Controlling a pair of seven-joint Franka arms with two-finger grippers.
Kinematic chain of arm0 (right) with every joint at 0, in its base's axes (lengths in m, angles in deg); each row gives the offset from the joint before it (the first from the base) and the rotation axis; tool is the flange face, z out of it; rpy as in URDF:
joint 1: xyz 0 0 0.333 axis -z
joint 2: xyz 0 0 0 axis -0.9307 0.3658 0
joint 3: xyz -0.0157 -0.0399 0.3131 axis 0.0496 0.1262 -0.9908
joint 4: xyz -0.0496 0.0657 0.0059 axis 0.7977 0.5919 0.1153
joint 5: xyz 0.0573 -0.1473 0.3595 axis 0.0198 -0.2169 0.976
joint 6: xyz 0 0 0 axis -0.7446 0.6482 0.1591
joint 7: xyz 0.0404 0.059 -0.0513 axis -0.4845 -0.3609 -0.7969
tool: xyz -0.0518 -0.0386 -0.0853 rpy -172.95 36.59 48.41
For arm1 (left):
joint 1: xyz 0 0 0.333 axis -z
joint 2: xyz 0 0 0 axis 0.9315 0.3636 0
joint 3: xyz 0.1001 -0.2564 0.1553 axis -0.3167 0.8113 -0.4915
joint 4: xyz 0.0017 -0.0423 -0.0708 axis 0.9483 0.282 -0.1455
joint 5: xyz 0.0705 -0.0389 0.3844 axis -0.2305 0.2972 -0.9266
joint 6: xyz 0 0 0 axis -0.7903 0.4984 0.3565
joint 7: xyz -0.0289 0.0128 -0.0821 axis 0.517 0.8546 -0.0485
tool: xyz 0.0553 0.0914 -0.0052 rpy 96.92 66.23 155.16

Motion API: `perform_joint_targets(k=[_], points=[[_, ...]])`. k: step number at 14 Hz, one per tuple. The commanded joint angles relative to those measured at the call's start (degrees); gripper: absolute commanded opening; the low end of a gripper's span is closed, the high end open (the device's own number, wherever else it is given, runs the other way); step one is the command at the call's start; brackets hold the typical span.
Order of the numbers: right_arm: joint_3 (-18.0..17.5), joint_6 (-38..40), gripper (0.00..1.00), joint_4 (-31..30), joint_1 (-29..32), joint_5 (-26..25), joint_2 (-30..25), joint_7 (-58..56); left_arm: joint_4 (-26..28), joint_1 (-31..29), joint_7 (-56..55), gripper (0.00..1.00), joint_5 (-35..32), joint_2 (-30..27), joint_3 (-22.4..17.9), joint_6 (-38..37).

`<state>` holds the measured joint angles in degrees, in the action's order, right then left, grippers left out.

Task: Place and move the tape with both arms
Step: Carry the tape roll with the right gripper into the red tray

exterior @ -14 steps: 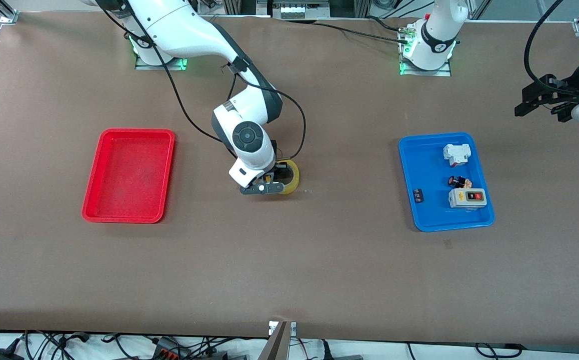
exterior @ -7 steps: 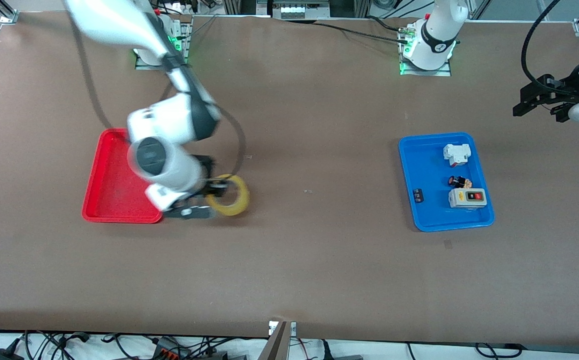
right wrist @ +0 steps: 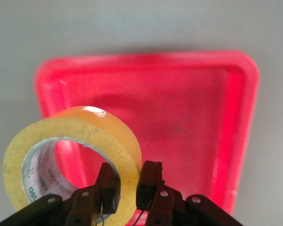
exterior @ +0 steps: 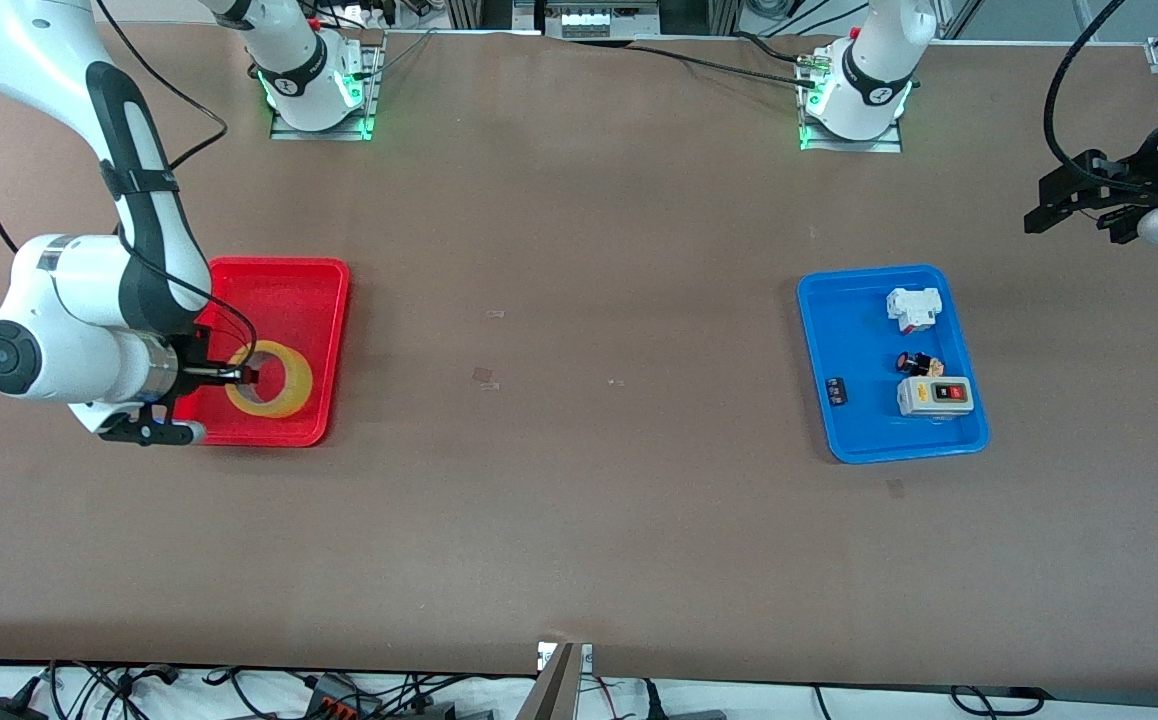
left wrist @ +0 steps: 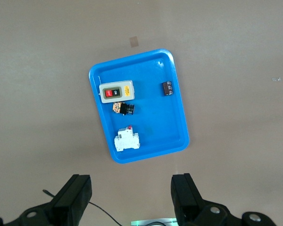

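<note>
You are looking at a brown tabletop [exterior: 579, 500] in the front view: the right gripper [exterior: 244, 375] is pinching the tape [exterior: 271, 380] over the red tray [exterior: 284, 290]. The left gripper [exterior: 1074, 200] is waiting above the left arm's end.

In the left wrist view, its fingers [left wrist: 75, 195] are standing wide apart, high over the blue tray [left wrist: 144, 84].

In the right wrist view, the fingers [right wrist: 151, 183] are clamping the tape's wall.

My right pincer [exterior: 239, 376] holds the tape [exterior: 271, 380] over the tray [exterior: 279, 275] at my right arm's end of the desk [exterior: 579, 500]; my left pincer [exterior: 1074, 200], spread wide, waits near the other tray [exterior: 824, 340].
</note>
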<state>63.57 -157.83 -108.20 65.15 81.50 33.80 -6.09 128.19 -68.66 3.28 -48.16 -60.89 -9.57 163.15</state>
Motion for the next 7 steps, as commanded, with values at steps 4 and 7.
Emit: perform_joint_targets(k=[4,7], points=[[-0.1,-12.7,0.01,-15.5,3.5,-1.1,-6.7,-6.7,-0.3,-0.5,-0.4,1.00,1.5,0.5,0.0,0.1],[-0.1,-15.7,0.01,-17.8,3.2,-1.1,-6.8,-6.7,-0.3,-0.5,-0.4,1.00,1.5,0.6,0.0,0.3]])
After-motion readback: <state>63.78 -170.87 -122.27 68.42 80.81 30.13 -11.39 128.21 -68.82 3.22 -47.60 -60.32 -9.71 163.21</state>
